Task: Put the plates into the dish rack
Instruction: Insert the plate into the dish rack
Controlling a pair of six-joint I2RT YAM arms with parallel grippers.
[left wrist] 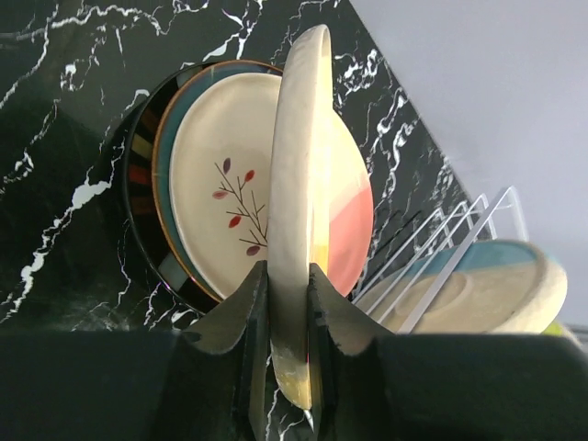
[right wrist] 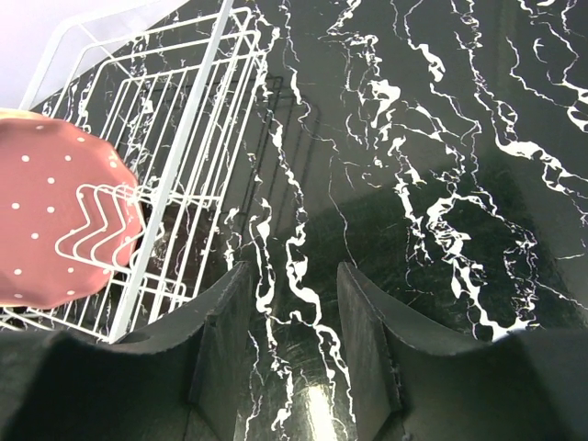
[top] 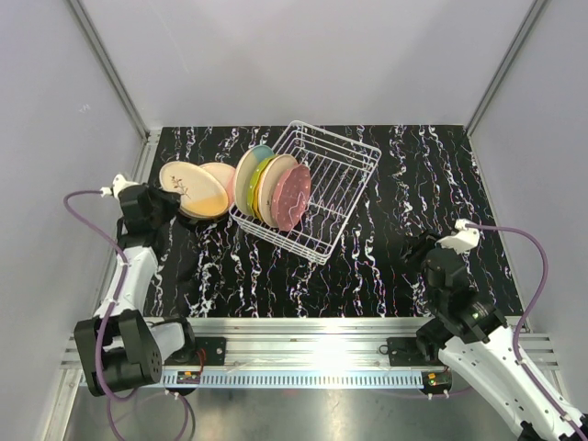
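Loading is under way: my left pincer (left wrist: 287, 272) grasps a cream-and-yellow plate (left wrist: 301, 156) by its rim, on edge, over the remaining stack (left wrist: 225, 184) beside the dish rack (top: 354, 170). My right pincer (right wrist: 292, 276) hangs released and empty. Next move, I judge: carry the plate to a free slot.

The top camera looked down on the whole dish rack (top: 308, 190) from above its near side. The left wrist camera sat close at its left, facing it past a plate (left wrist: 299, 184). The right wrist camera looked down from its right. All three shared the rack.
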